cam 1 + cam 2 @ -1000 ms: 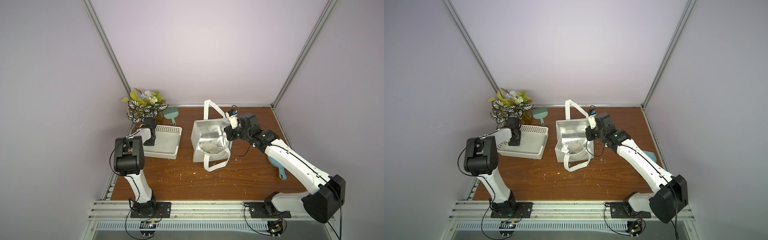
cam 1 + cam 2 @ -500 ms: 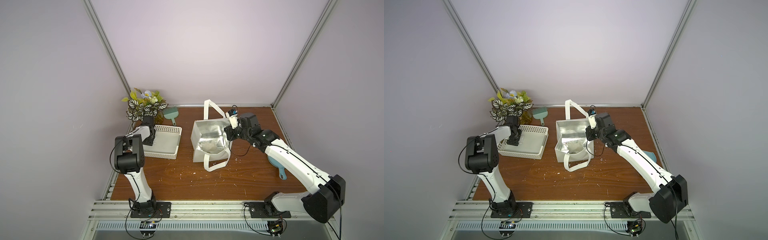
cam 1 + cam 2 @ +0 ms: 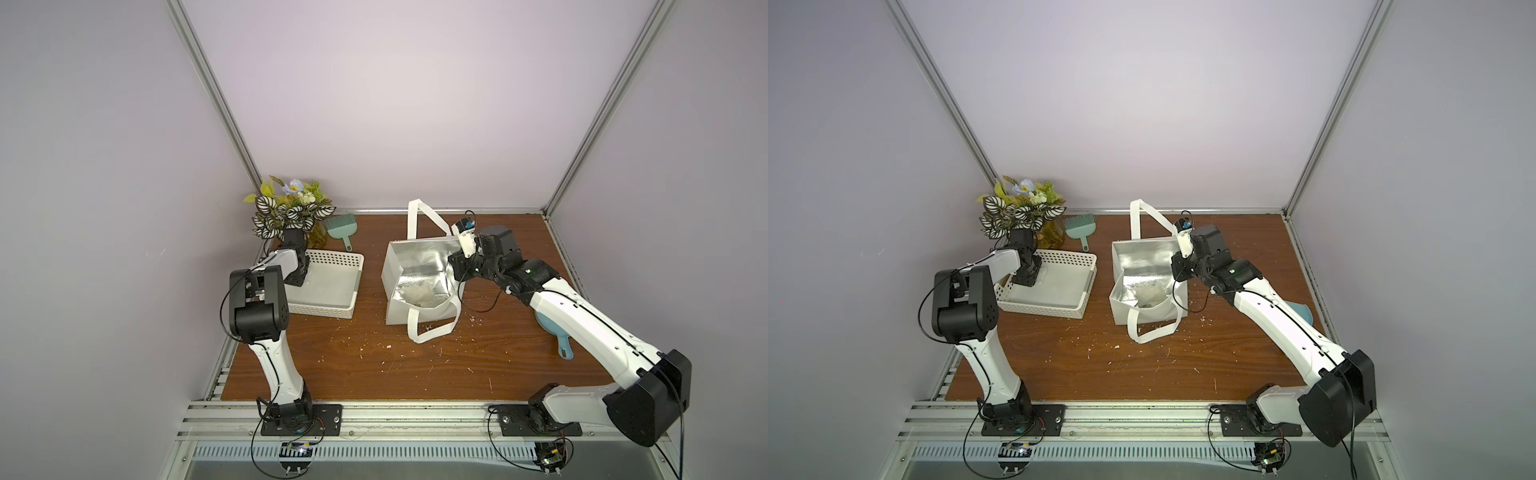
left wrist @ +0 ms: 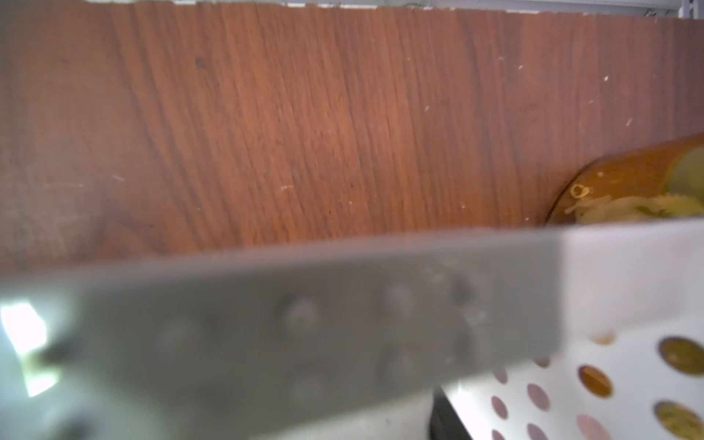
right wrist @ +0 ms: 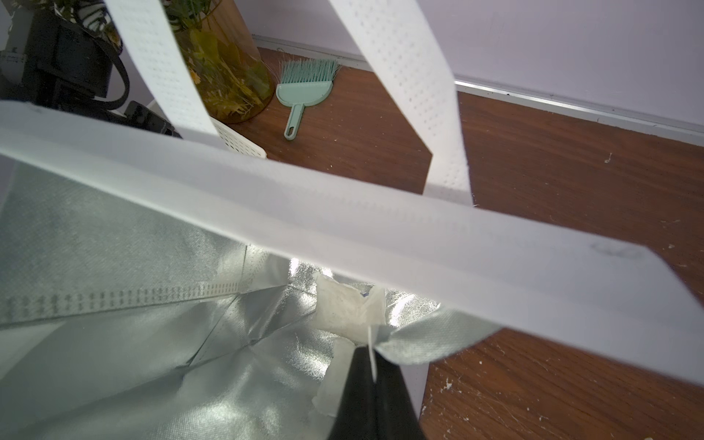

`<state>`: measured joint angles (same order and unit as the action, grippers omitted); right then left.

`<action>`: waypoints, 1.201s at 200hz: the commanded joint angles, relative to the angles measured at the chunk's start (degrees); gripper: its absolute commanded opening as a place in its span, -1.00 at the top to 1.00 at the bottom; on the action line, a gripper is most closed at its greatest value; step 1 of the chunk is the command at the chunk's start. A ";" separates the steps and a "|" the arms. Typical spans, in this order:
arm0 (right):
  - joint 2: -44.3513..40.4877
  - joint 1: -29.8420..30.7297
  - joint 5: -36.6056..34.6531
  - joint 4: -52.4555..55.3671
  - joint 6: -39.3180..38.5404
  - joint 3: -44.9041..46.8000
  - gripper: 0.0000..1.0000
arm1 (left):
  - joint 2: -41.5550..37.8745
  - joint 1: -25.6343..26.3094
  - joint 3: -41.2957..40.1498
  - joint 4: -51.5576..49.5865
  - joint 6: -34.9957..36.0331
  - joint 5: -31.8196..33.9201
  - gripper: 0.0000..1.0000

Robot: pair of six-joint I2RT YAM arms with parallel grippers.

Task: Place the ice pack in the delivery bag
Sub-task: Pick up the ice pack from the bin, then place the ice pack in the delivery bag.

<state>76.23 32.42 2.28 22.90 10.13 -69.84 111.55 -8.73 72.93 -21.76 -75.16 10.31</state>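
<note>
Only in the right wrist view: the blue mark on an ice pack, lying on the foil floor of the delivery bag, and the right claw pressed together on the bag's foil-lined side rim. In both top views, no more than a pale lump at the bag's bottom. Bag open, standing on the table near the middle of its far edge.

Counted: one bag with two loop handles, one upright, one drooping over the near side onto the table; at least two ice packs; one perforated basket toward the far left corner; one vase of leaves in that corner; one teal brush just beside it; one teal dustpan by the right edge, mostly hidden under the right arm.

Left claw down inside the basket. Left wrist view mostly a blurred grey band; impossible to tell whether apart or together.
</note>
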 commanded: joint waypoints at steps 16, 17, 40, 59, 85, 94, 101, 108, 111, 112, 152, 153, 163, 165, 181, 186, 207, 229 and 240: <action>-1.28 -0.26 1.05 -1.72 0.67 -0.73 0.93 | -5.84 -0.45 -3.76 -4.77 3.22 -2.69 0.58; -1.31 -0.26 1.10 -1.71 0.67 -0.73 0.93 | -6.09 -0.43 -3.85 -4.78 3.28 -2.72 0.58; -1.39 -0.26 0.60 -1.72 0.25 -0.73 0.93 | -11.84 0.24 -6.52 -4.52 4.55 -3.70 0.57; -1.40 -0.26 0.20 -1.65 0.07 -0.93 0.93 | -17.20 0.53 -9.77 -2.67 5.78 -6.33 0.54; -1.74 -0.27 0.13 -1.70 0.13 -1.02 0.92 | -25.38 2.05 -13.14 -0.90 8.77 -8.80 0.54; -1.85 -0.24 0.26 -1.78 0.23 -1.00 0.92 | -28.19 3.17 -13.87 -0.35 10.64 -9.36 0.56; -1.92 -0.26 0.35 -1.94 0.35 -1.00 0.92 | -30.35 4.23 -14.13 0.35 12.39 -9.92 0.56; -1.99 -0.30 0.43 -1.89 0.49 -0.99 0.92 | -32.68 5.35 -14.48 2.10 15.32 -10.79 0.52; -2.00 -0.28 0.52 -1.90 0.55 -1.06 0.92 | -33.69 5.90 -14.43 2.95 16.68 -11.22 0.51; -2.02 -0.31 0.48 -1.89 0.53 -1.03 0.93 | -34.04 6.26 -14.46 3.22 17.13 -11.29 0.51; -2.53 -0.26 0.65 -1.90 1.97 -0.51 0.92 | -44.28 15.06 -10.95 7.35 28.67 -12.41 0.49; -2.55 -0.26 0.67 -1.94 1.98 -0.49 0.93 | -44.34 15.28 -10.78 7.39 28.93 -12.54 0.49; -2.63 -0.26 0.81 -2.06 2.50 -0.17 0.93 | -44.91 17.44 -9.13 7.91 31.76 -14.42 0.53; -2.68 -0.26 0.82 -2.11 2.58 -0.15 0.92 | -44.92 18.01 -8.61 7.82 32.10 -14.61 0.54; -2.58 -0.26 0.95 -2.15 3.25 0.06 0.92 | -44.01 23.89 -4.43 7.53 36.13 -16.22 0.55; -2.58 -0.30 0.85 -2.11 3.51 0.14 0.92 | -43.40 26.27 -2.78 6.96 37.22 -15.82 0.55; -2.62 -0.26 0.60 -2.06 4.06 0.13 0.92 | -40.06 36.72 4.13 4.79 42.31 -13.14 0.55; -2.63 -0.26 0.47 -2.08 4.54 0.04 0.92 | -36.51 45.35 9.31 3.11 46.28 -13.08 0.56; -2.58 -0.26 0.51 -2.07 4.62 -0.01 0.92 | -35.29 49.04 10.81 2.54 48.31 -12.55 0.56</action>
<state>75.40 32.21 2.26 22.87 13.52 -69.78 74.24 33.47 79.88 -17.65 -34.92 -2.85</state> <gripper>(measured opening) 0.043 0.437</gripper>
